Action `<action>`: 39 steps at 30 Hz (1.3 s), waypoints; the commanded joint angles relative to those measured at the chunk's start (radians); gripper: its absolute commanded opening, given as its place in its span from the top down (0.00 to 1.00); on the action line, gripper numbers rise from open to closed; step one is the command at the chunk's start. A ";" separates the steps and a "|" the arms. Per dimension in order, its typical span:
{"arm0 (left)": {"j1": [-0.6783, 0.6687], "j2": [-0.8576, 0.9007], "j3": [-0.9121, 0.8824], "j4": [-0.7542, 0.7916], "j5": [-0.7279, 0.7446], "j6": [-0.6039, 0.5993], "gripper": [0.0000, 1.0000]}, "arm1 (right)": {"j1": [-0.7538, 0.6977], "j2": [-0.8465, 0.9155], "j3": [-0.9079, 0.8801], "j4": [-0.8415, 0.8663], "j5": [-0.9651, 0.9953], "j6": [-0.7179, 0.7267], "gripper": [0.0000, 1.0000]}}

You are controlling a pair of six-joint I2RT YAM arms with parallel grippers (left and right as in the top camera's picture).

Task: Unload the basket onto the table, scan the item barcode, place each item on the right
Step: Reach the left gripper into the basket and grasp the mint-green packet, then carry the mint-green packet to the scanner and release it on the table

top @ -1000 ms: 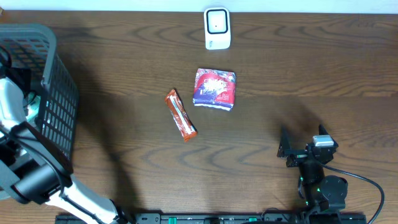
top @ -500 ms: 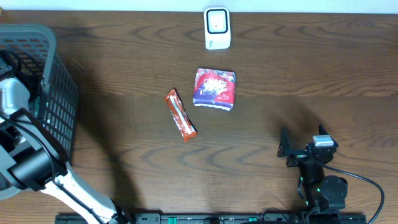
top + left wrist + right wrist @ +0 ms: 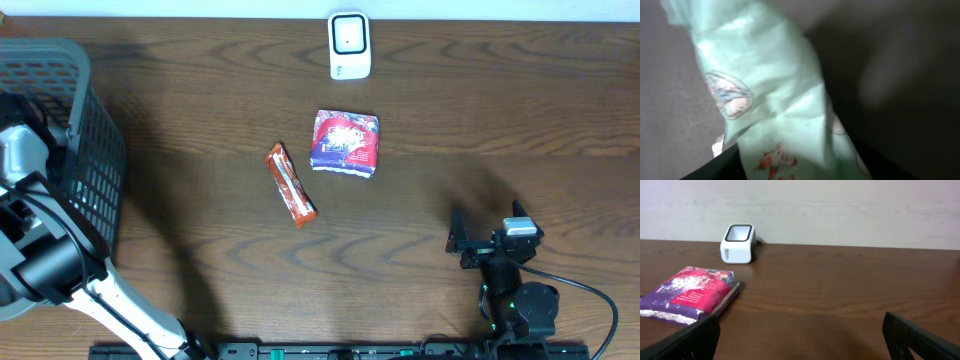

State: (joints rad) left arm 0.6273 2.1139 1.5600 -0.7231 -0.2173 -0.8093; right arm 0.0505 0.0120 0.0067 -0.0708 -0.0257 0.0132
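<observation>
In the left wrist view a mint-green packet [image 3: 770, 100] with small printed pictures fills the frame, lying inside the basket. My left gripper [image 3: 795, 170] has its dark fingers pressed against both sides of the packet's lower end. From overhead only the left arm [image 3: 25, 150] shows, reaching down into the grey basket [image 3: 95, 170]; the gripper itself is hidden there. The white scanner [image 3: 349, 45] stands at the table's far edge, also seen as the scanner [image 3: 738, 243]. My right gripper [image 3: 485, 232] rests open near the front right, nothing between its fingers [image 3: 690, 342].
A purple-and-red packet [image 3: 346, 143] lies mid-table, also in the right wrist view [image 3: 692, 292]. An orange snack bar [image 3: 290, 185] lies just left of it. The basket's tall mesh wall stands along the table's left side.
The left arm has shifted a little further into the basket and its jaws have narrowed onto the green packet. The right arm has not moved.
</observation>
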 commanded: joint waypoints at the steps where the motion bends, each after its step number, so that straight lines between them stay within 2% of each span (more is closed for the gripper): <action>1: 0.003 0.039 -0.013 -0.032 0.010 0.013 0.49 | -0.004 -0.005 -0.001 -0.005 0.005 -0.010 0.01; 2: 0.003 0.037 -0.013 -0.041 0.011 0.030 0.67 | -0.004 -0.005 -0.001 -0.004 0.005 -0.010 0.01; 4: 0.003 0.026 -0.013 -0.043 0.011 0.061 0.91 | -0.004 -0.005 -0.001 -0.005 0.005 -0.010 0.01; 8: 0.004 -0.034 -0.009 -0.051 0.011 0.107 0.93 | -0.004 -0.005 -0.001 -0.005 0.005 -0.010 0.01; 13: 0.003 -0.216 -0.008 -0.061 0.042 0.106 0.93 | -0.004 -0.005 -0.001 -0.005 0.005 -0.011 0.01; 17: 0.003 -0.426 -0.006 -0.010 0.131 0.111 0.93 | -0.004 -0.005 -0.001 -0.005 0.005 -0.011 0.01; 20: 0.003 -0.600 -0.006 0.030 0.250 0.179 0.93 | -0.004 -0.005 -0.001 -0.005 0.005 -0.010 0.01; 25: -0.021 -0.863 -0.006 0.024 0.380 0.195 0.93 | -0.004 -0.005 -0.001 -0.005 0.005 -0.011 0.01; 28: -0.117 -0.963 -0.006 0.021 0.538 0.195 0.93 | -0.004 -0.005 -0.001 -0.005 0.005 -0.010 0.01; 29: -0.203 -0.992 -0.006 0.021 0.589 0.196 0.93 | -0.004 -0.005 -0.001 -0.005 0.005 -0.011 0.01; 32: -0.426 -1.004 -0.008 0.013 0.590 0.258 0.93 | -0.004 -0.005 -0.001 -0.005 0.005 -0.011 0.01; 34: -0.574 -0.982 -0.014 -0.003 0.560 0.327 0.93 | -0.004 -0.005 -0.001 -0.005 0.005 -0.011 0.01; 35: -0.673 -0.954 -0.019 -0.037 0.496 0.334 0.93 | -0.004 -0.005 -0.001 -0.005 0.005 -0.011 0.01; 39: -0.877 -0.840 -0.021 -0.133 0.323 0.334 0.92 | -0.004 -0.005 -0.001 -0.005 0.005 -0.011 0.01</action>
State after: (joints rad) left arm -0.1150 1.1820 1.5478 -0.8162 0.2543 -0.5240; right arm 0.0505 0.0120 0.0067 -0.0708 -0.0246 0.0132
